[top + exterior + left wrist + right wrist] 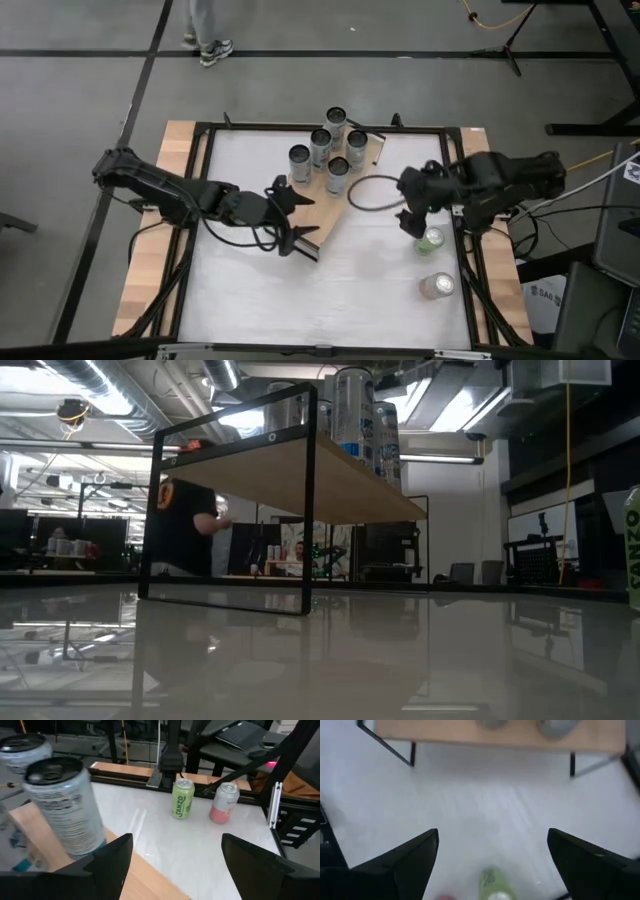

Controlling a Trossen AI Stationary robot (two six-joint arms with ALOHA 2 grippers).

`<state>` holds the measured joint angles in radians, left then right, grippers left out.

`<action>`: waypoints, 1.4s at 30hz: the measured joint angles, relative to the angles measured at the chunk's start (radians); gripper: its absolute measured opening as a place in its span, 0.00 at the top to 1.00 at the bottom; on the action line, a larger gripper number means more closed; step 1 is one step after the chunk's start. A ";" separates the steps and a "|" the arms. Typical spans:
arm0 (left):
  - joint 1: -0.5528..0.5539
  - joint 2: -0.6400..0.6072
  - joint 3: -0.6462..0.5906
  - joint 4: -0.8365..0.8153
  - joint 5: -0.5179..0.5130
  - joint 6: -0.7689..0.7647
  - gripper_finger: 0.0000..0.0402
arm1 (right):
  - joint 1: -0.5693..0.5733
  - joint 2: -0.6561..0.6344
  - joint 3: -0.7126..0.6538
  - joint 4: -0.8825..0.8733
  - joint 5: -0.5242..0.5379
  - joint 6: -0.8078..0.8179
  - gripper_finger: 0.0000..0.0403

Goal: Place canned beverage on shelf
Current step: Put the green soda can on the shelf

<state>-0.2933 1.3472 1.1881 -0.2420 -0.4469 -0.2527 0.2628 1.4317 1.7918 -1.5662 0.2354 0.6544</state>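
Step in hand: approach to pick. Right hand (412,222), fingers spread and empty, is still high above the table, not yet over the green can (431,240), well apart from the shelf (318,205). Next: descend, straddle, close. Left hand (290,215) spread beside shelf

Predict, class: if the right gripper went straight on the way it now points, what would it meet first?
Probably the bare table top, as the green can stands off the line of the right gripper; the shelf lies well beyond. Depth is uncertain.
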 joint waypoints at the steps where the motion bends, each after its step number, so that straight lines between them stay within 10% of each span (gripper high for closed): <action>1: 0.000 0.010 0.000 0.009 0.000 0.000 0.26 | 0.016 -0.014 -0.029 -0.001 0.005 0.047 0.10; 19: -0.004 0.231 0.000 0.285 0.008 -0.060 0.26 | 0.259 -0.162 -0.547 -0.005 -0.120 0.668 0.10; 42: -0.004 0.265 0.000 0.365 0.006 -0.060 0.25 | 0.261 -0.161 -0.814 0.161 -0.159 0.677 0.10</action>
<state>-0.2970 1.6123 1.1881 0.1227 -0.4404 -0.3122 0.5236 1.2709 0.9776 -1.4052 0.0761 1.3312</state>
